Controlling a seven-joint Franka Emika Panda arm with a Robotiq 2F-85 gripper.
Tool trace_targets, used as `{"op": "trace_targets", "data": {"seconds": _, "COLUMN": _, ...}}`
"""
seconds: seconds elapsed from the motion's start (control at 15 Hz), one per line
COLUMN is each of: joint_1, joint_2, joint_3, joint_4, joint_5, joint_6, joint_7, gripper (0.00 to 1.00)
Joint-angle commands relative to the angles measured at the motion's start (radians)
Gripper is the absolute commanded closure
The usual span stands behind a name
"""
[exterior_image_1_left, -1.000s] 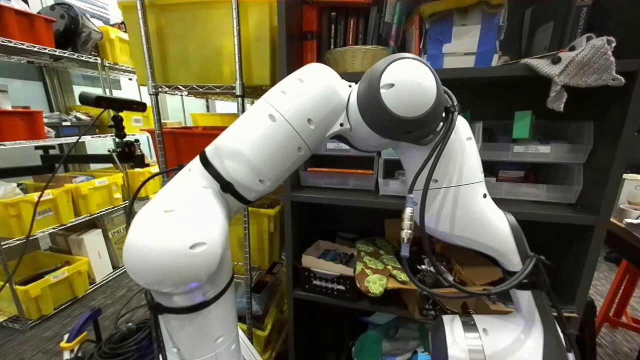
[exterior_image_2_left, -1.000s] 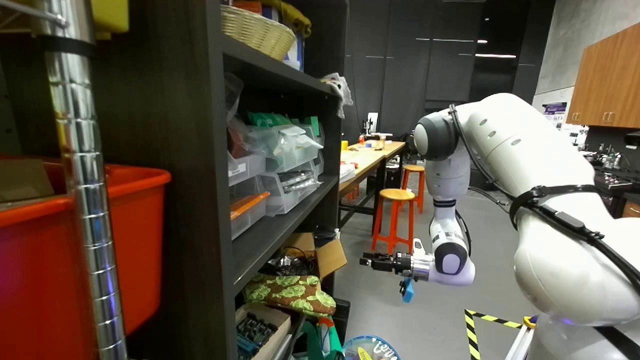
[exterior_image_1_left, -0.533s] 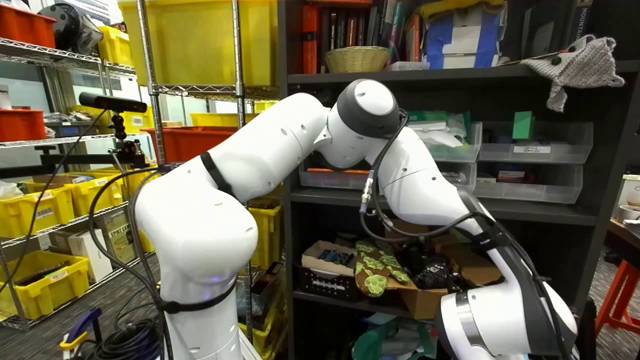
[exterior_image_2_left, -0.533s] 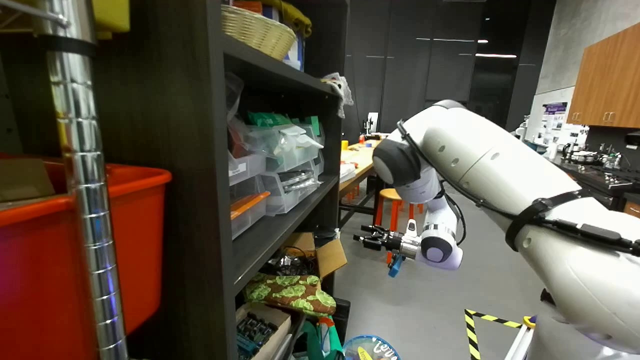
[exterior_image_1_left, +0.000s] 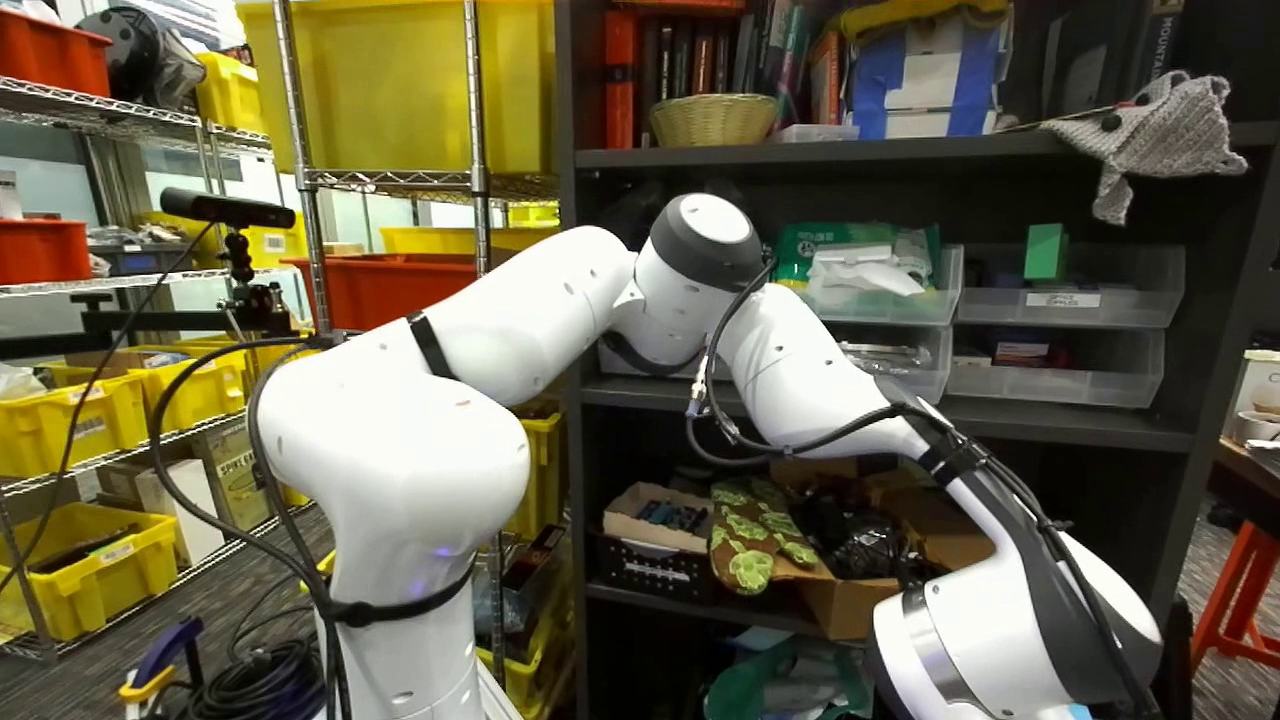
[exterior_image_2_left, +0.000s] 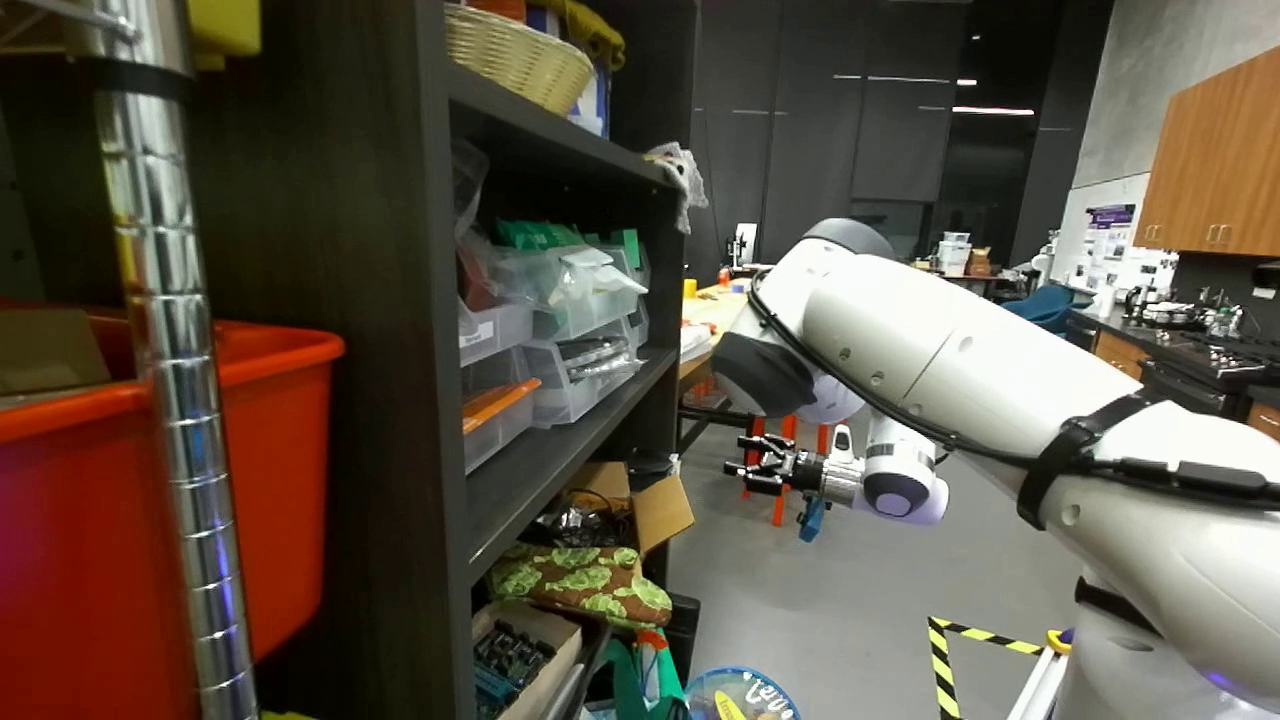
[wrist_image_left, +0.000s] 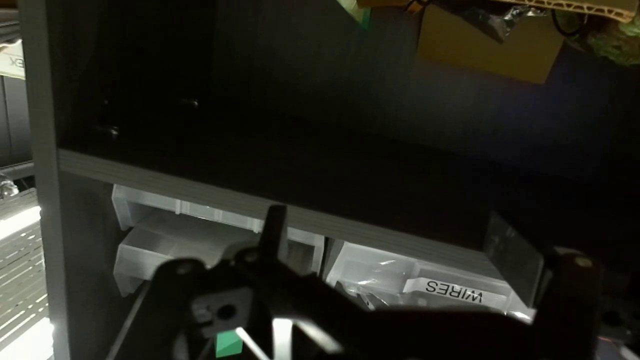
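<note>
Out before the bookcase (exterior_image_2_left: 400, 300), your jaws hang spread wide, gripping nothing. Stacked clear bins (exterior_image_2_left: 555, 400) sit on its middle shelf (exterior_image_2_left: 575, 450), fronts outward, presumably so that you can read their labels (wrist_image_left: 454, 291) and reach inside.

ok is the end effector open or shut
Open: in the wrist view, the end effector has its fingers spread, a shelf edge showing between them.

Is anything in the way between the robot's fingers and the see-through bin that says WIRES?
Nothing visible stands between the open fingers and the clear WIRES bin in the wrist view. But the front edge of the shelf board runs right under the bin, so fingers coming in low might bump it.
</note>
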Motion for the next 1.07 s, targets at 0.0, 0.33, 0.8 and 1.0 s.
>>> {"op": "trace_targets", "data": {"seconds": 0.0, "joint_1": 0.000, "joint_2": -0.002, "joint_3": 0.001, "joint_4": 0.000, "joint_5": -0.003, "joint_6": 0.001, "joint_7": 0.000, "gripper": 0.00}}
{"op": "trace_targets", "data": {"seconds": 0.33, "joint_1": 0.072, "joint_2": 0.034, "joint_3": -0.105, "joint_4": -0.055, "joint_5": -0.007, "joint_6": -0.171, "joint_7": -0.001, "gripper": 0.00}}
{"op": "trace_targets", "data": {"seconds": 0.8, "joint_1": 0.345, "joint_2": 0.125, "joint_3": -0.354, "joint_4": -0.381, "joint_5": -0.003, "joint_6": -0.338, "joint_7": 0.000, "gripper": 0.00}}
{"op": "trace_targets", "data": {"seconds": 1.0, "joint_1": 0.428, "joint_2": 0.088, "joint_3": -0.454, "joint_4": -0.474, "joint_5": -0.029, "joint_6": -0.306, "joint_7": 0.000, "gripper": 0.00}}
